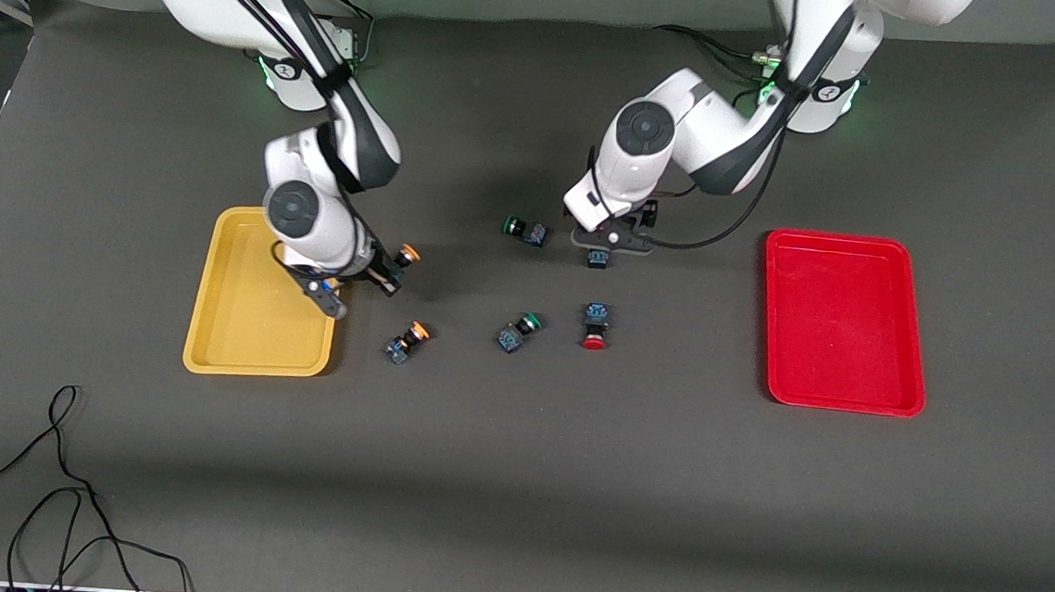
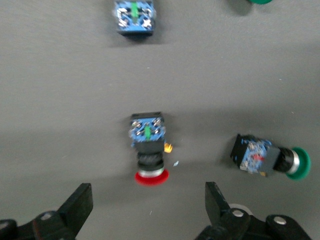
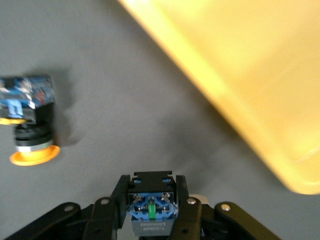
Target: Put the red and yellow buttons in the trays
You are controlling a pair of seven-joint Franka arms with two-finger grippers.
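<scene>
Trays are set at the two ends of the table: the red tray point(image 1: 845, 322) toward the left arm's end, the yellow tray point(image 1: 238, 313) toward the right arm's end, both seen without any button inside.

The right gripper point(image 1: 387, 274) is held over the bare table just beside the yellow tray's point(image 3: 240, 75) rim, and its fingers are closed on an orange-capped button point(image 1: 407, 255); the blue base of that button point(image 3: 151, 206) is seen clamped between the fingers in the right wrist view. The left gripper point(image 1: 600, 255) is held over the middle of the table, its fingers point(image 2: 77, 205) spread wide with nothing between them.

A second orange-capped button point(image 1: 408, 341) is lying on its side on the table, near the yellow tray's nearer corner. One red-capped button point(image 1: 595, 327) is lying below the left gripper in the front view, cap toward the camera. A green-capped switch point(image 1: 518, 332) lies between these two. Another green-capped switch point(image 1: 525, 231) lies farther from the camera, near the left gripper.
</scene>
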